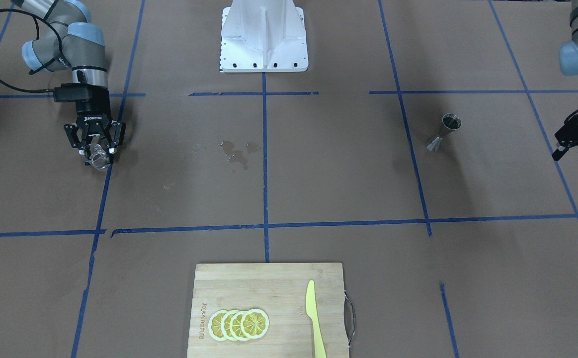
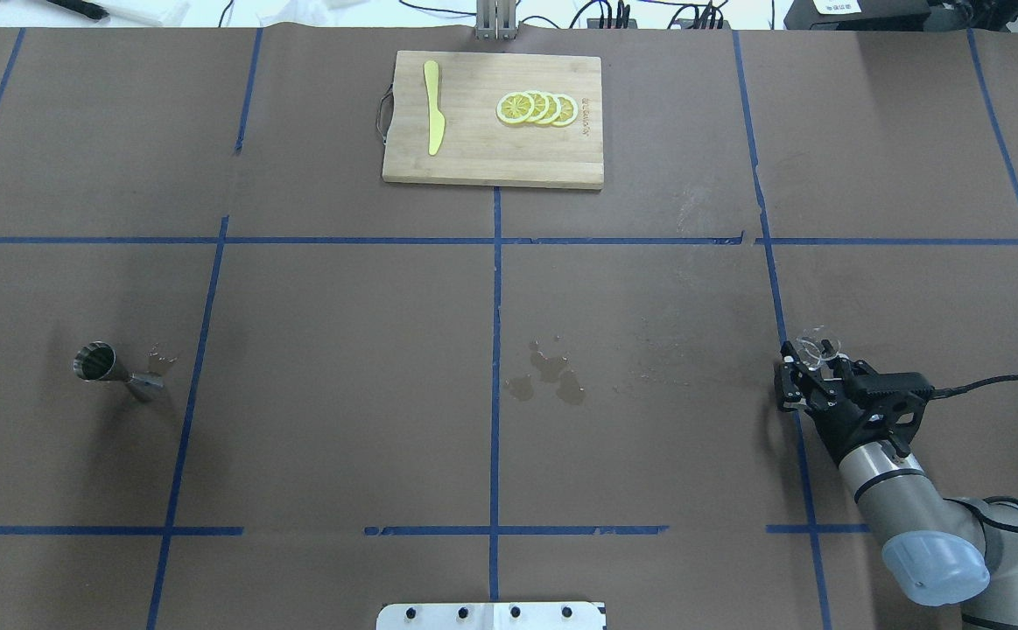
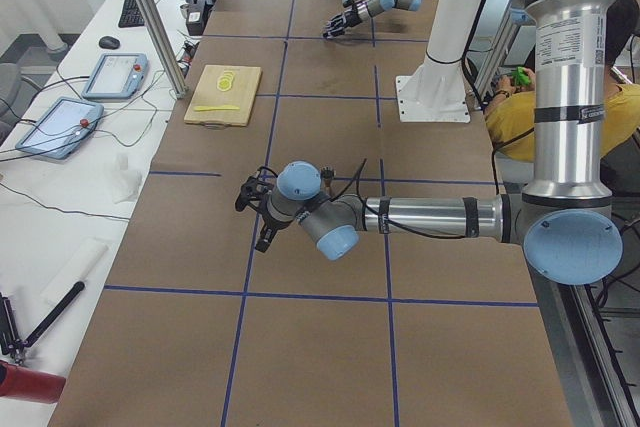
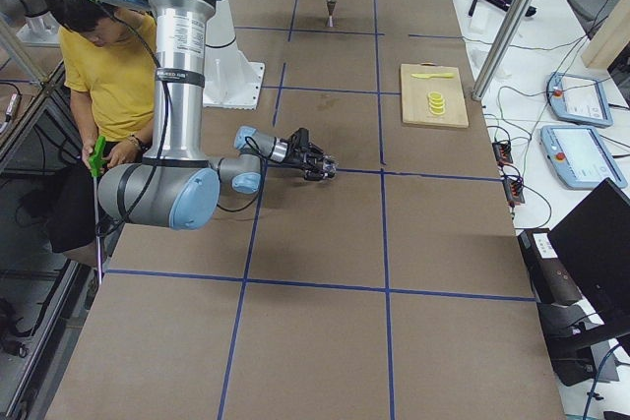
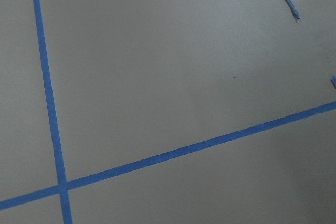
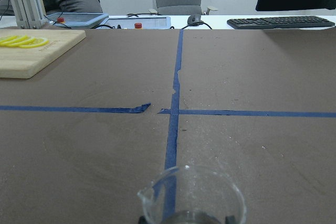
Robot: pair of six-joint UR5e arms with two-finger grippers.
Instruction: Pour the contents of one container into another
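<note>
Nestling clamped inside the right claw [image 2: 815,360], glass cup [image 6: 191,196]; jigger [image 1: 444,132] well apart.

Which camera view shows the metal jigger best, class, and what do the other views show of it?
The front-facing view: the jigger stands upright, with both cones and its open mouth clear. The overhead view shows it too, but foreshortened. The right side view shows only a tiny far shape. The left side view shows just its top behind the left arm. The wrist views miss it.
</note>
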